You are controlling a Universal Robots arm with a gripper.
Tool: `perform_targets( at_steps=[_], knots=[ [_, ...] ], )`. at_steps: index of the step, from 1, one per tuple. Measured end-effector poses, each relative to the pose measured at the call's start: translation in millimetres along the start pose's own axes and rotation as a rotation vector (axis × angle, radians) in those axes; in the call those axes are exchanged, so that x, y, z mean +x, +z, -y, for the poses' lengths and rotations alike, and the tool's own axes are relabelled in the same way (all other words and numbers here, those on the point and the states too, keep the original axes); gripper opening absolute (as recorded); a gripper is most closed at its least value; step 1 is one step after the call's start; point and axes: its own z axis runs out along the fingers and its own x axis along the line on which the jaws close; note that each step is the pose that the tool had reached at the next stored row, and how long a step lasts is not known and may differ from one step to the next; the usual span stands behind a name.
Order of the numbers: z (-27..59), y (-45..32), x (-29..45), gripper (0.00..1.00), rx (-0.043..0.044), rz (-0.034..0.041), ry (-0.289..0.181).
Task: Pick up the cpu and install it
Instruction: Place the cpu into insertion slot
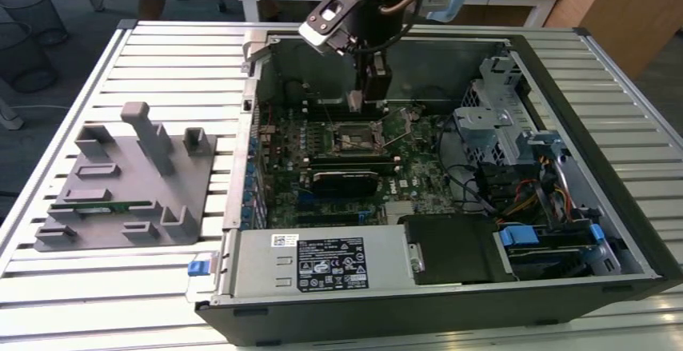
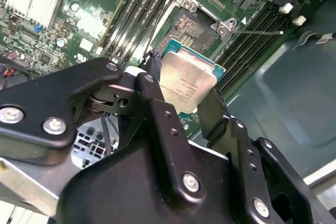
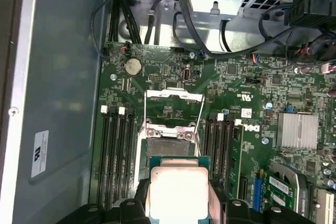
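The cpu is a flat square chip with a shiny silver top and a thin green edge. My gripper is shut on it, a black finger on each of two opposite sides. The first wrist view shows the cpu hanging just above the motherboard, beside the open socket, whose metal frame is flipped up. In the exterior view my gripper reaches down inside the computer case, just behind the socket.
Memory slots flank the socket on both sides. A silver heat sink, cables and a drive cage crowd the case. The case walls enclose the board. A grey fixture on the table holds a green memory stick.
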Motion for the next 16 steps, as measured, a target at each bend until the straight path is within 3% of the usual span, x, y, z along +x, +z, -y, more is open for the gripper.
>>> perform_targets(
  at_steps=[16],
  knots=[
    [2.4,26.2,0.8,0.53,-0.0026,-0.0004,-0.019]
  ],
)
